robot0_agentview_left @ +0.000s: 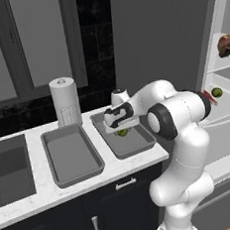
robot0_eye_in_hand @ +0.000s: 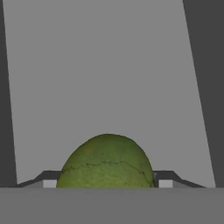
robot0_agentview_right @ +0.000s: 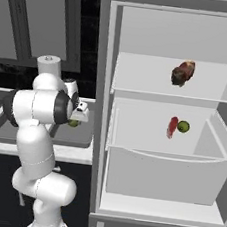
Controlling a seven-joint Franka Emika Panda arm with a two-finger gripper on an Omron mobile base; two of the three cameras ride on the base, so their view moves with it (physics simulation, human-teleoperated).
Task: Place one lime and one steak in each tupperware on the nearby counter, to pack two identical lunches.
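A white robot arm holds its gripper (robot0_agentview_left: 122, 131) low over the right-hand grey tupperware (robot0_agentview_left: 141, 142) on the white counter (robot0_agentview_left: 42, 189), fingers closed on a green lime (robot0_eye_in_hand: 107, 161) (its skin finely cracked). A second tupperware (robot0_agentview_left: 71, 154) sits just left, beside a paper towel roll (robot0_agentview_left: 65, 101). In the open fridge (robot0_agentview_right: 165, 137), another lime (robot0_agentview_right: 183, 126) touches a red steak (robot0_agentview_right: 172, 127); a brown steak (robot0_agentview_right: 183, 72) lies one shelf up.

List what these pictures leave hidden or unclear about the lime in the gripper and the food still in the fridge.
- Lime: in the hand view the grey gripper body hides its lower half; in the left base view the gripper covers only its top.
- Whether the lime touches the right tupperware floor: cannot tell.
- Red item beside the fridge lime: too small to identify.
- Brown steak on the upper shelf: blurred.
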